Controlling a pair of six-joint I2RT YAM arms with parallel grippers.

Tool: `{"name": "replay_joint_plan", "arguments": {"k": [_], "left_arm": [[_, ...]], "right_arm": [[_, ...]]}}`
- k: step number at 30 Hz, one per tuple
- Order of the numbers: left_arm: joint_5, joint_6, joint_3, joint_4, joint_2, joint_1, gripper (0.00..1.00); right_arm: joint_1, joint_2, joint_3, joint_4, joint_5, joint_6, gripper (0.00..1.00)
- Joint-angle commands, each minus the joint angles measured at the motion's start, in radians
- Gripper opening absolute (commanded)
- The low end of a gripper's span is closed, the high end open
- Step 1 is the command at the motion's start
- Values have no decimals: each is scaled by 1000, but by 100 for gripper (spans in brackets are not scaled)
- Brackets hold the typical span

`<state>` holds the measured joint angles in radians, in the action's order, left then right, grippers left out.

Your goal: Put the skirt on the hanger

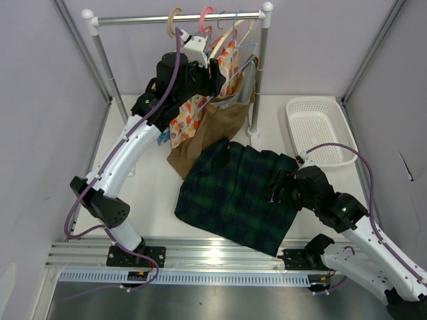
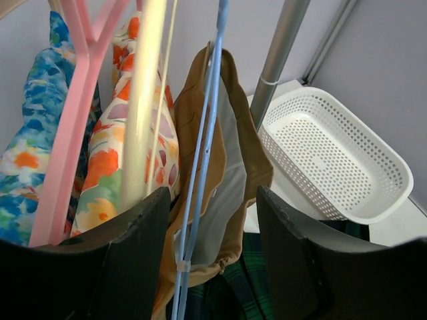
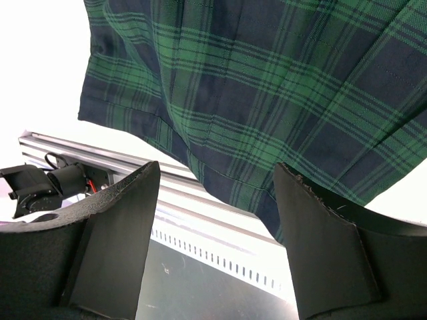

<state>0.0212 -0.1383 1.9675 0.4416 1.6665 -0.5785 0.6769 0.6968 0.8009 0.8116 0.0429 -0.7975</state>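
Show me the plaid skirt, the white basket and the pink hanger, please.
plaid skirt (image 1: pixel 240 193): top external view, middle of the cloth.
white basket (image 2: pixel 327 157): left wrist view, its perforated floor.
pink hanger (image 2: pixel 67 133): left wrist view, its sloping arm.

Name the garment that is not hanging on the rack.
The green-navy plaid skirt, lying on the table; the floral garment and brown garment hang from the rail.
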Motion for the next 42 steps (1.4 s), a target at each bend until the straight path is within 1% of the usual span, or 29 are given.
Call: {"name": "replay_joint_plan", "arguments": {"k": [1, 7, 10, 14, 19, 32, 38, 42], "left_arm": [[-14, 32, 103, -46, -34, 14, 60], [-53, 45, 110, -30, -34, 16, 60], [-41, 54, 87, -49, -53, 17, 60], [-40, 51, 96, -44, -47, 35, 60], [-63, 46, 93, -53, -56, 57, 60], [-145, 43, 82, -78, -80, 63, 60], [-145, 16, 145, -32, -25, 85, 60], [-170, -14, 148, -15, 4, 106, 58]], "right_arm": [[3, -20, 37, -17, 21, 20, 74], [1, -33, 14, -20, 22, 9, 74], [0, -28, 4, -31, 15, 6, 74], [0, -19, -2, -42, 8, 4, 74], [1, -11, -9, -45, 5, 7, 74], [0, 6, -32, -66, -8, 1, 74], [0, 3, -39, -68, -12, -3, 74], [1, -16, -49, -52, -15, -15, 74]]}}
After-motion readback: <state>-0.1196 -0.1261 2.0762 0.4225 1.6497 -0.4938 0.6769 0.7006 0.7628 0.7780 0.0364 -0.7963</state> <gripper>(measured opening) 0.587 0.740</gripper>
